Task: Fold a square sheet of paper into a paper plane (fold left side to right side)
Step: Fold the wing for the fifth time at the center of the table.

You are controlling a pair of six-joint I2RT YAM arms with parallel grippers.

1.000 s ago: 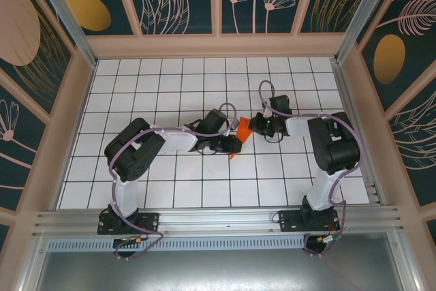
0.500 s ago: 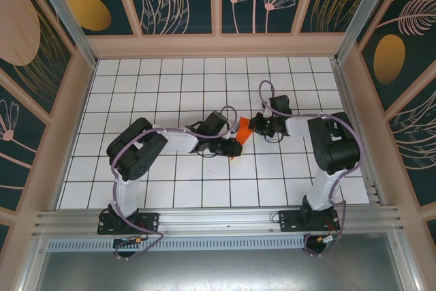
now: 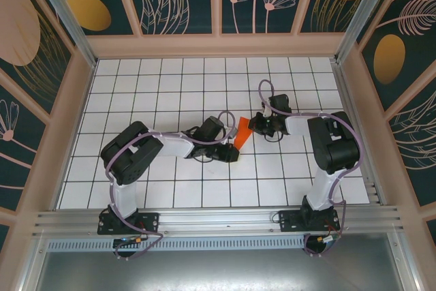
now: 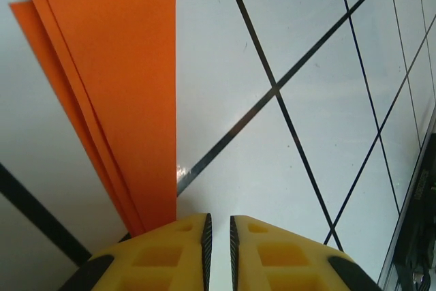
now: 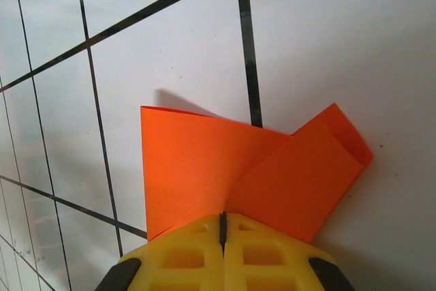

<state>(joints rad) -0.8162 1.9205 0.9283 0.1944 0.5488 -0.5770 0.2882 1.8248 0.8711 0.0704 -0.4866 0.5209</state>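
Now: folded orange paper [image 3: 240, 131] lying mid-way across white grid table [image 3: 170, 86], between both grippers; right gripper [image 5: 222, 217] pinching paper's edge, jaws pressed together on it, one flap curling over at side; left gripper [image 4: 218, 219] sitting at paper's other end, jaws nearly touching, slit bare; layered edges running beneath one finger.

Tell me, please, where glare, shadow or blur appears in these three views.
Left wrist: a small glare spot on the white table beside the orange paper; the yellow fingers look soft. Right wrist: the paper's raised edge throws a dark shadow on the tile above it. Top external: even light, sharp, no strong glare on the tiles.
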